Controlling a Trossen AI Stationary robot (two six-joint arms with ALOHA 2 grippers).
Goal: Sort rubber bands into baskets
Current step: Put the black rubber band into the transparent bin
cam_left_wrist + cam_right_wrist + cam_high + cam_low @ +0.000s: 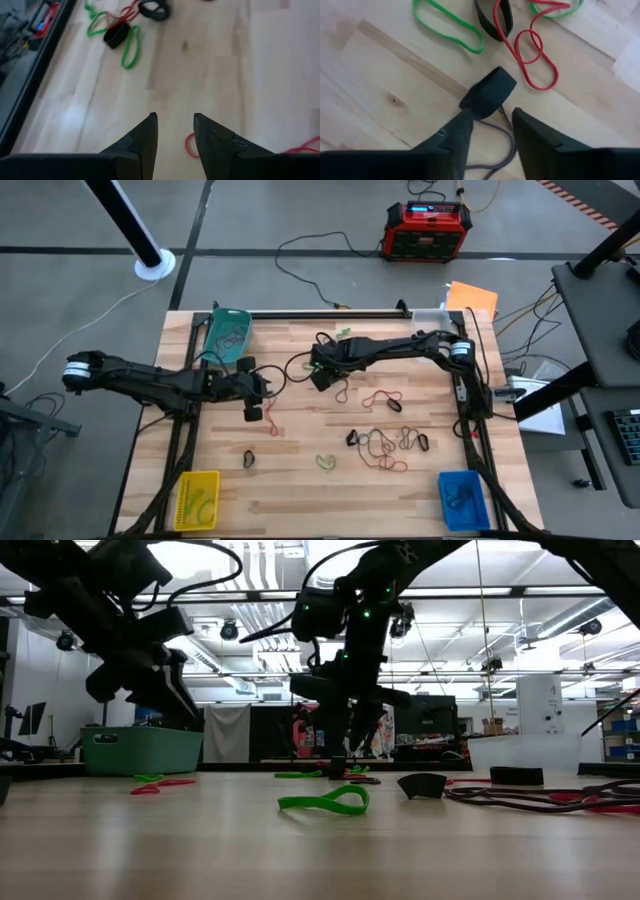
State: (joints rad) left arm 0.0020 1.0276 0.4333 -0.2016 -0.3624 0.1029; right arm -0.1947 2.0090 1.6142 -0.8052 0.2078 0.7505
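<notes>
Right hand low over the light wooden bench, a bit right of the teal green plastic basket, fingers parted, holding nothing, near a wide black rubber band; band lies just past the fingertips, crumpled, long axis roughly in line with the fingers. Thin greyish band partly tucked under that hand, hard to make out. Beyond it, a green rubber loop, long axis slanting, and a red rubber loop twisted into a figure eight. Left hand just below the teal basket, fingers parted slightly, gripping nothing; red band half hidden behind one finger.
</notes>
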